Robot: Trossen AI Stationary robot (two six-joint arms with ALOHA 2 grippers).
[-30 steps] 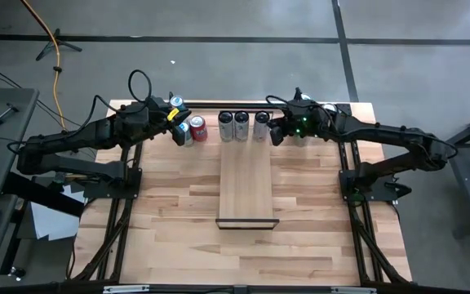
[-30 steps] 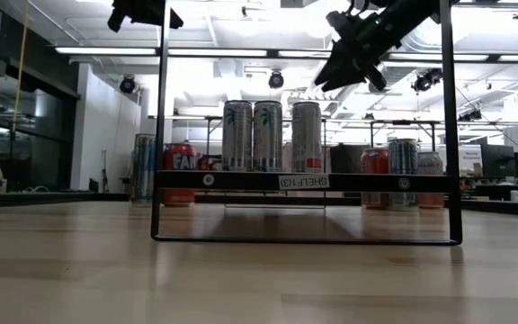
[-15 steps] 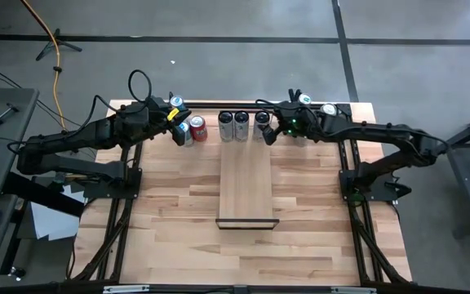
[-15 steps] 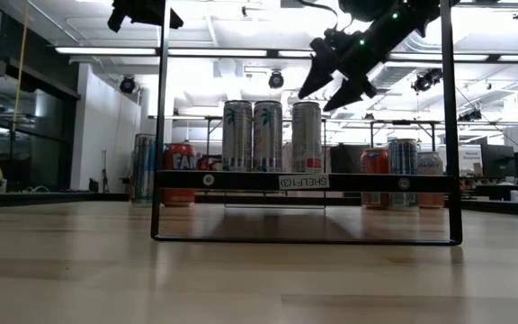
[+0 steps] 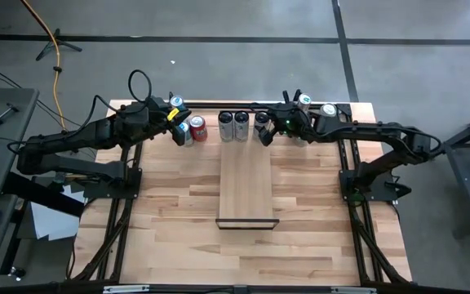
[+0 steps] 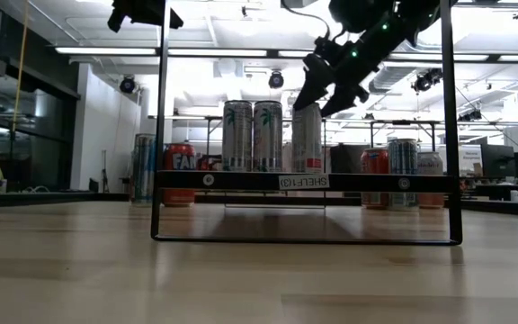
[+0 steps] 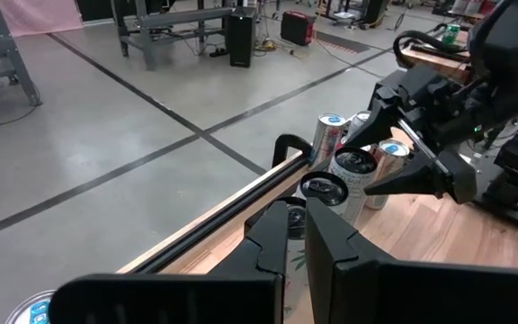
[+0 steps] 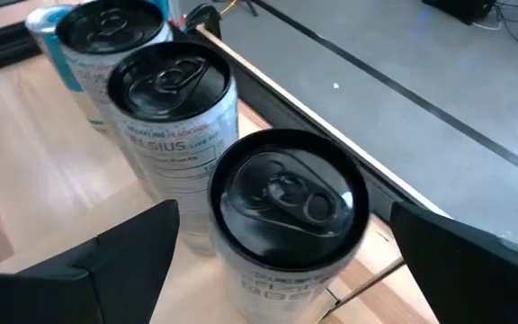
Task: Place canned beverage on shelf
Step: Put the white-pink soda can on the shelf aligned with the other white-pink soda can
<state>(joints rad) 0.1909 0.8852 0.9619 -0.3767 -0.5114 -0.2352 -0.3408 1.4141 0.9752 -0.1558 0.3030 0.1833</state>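
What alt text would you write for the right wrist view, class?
The right gripper, fingers spread wide, straddles a tall silver can with a black top without touching it. Two matching cans stand in a row beyond it, near the wooden table's edge.

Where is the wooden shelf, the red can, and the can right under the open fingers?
shelf (image 5: 246,186), high view, middle of its pale plank.
red can (image 5: 198,128), high view, its top.
nearest can (image 8: 288,197), right wrist view, its dark lid.
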